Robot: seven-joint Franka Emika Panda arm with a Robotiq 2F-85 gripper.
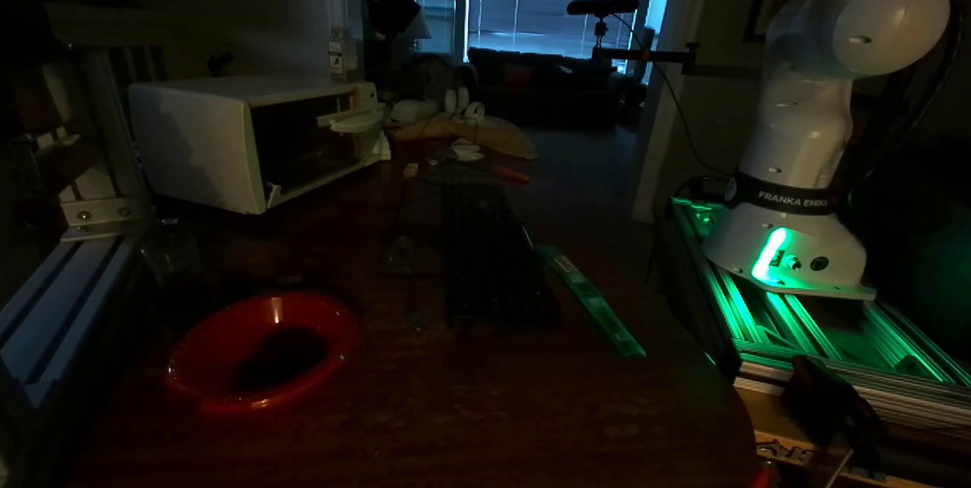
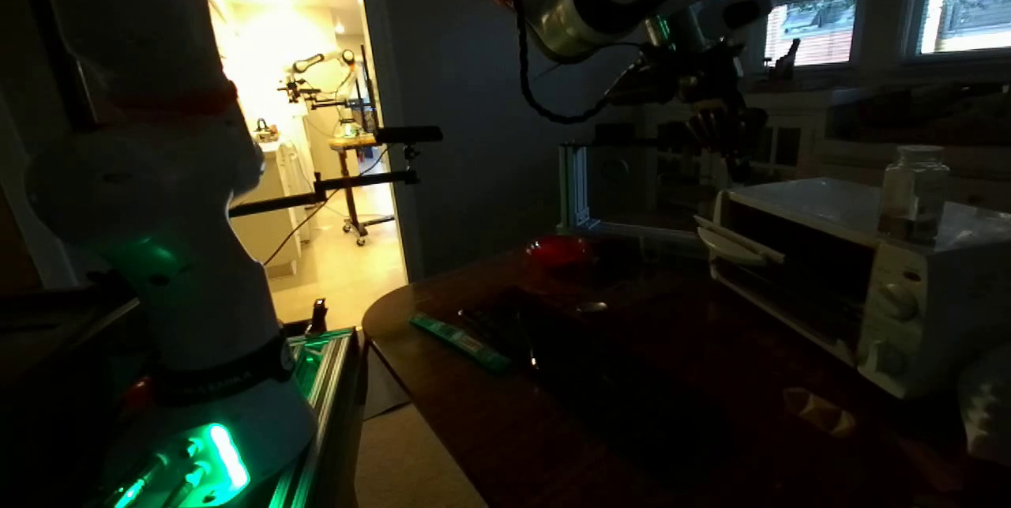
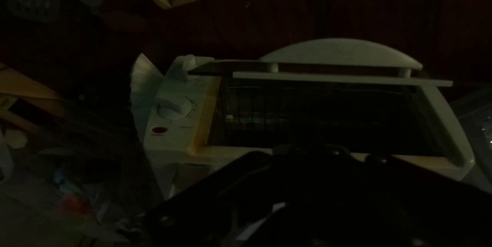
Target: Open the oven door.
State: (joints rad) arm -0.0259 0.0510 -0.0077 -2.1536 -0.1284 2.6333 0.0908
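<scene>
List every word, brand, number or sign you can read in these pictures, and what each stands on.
"FRANKA EMIKA": black band around the robot arm, in an exterior view.
Control panel of the oven: marks too small to read.
Jar atop the oven: label too blurred.
Green strip: print too dark and blurred.
Wooden board, lower right in an exterior view: marks unreadable.

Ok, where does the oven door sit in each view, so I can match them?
In an exterior view: the oven door is left of centre, in the upper half.
In an exterior view: the oven door is right of centre, near mid-height.
Wrist view: the oven door lies above the middle, mostly right of centre.
Shared landmark: the white oven, its dark opening beside the door.
</scene>
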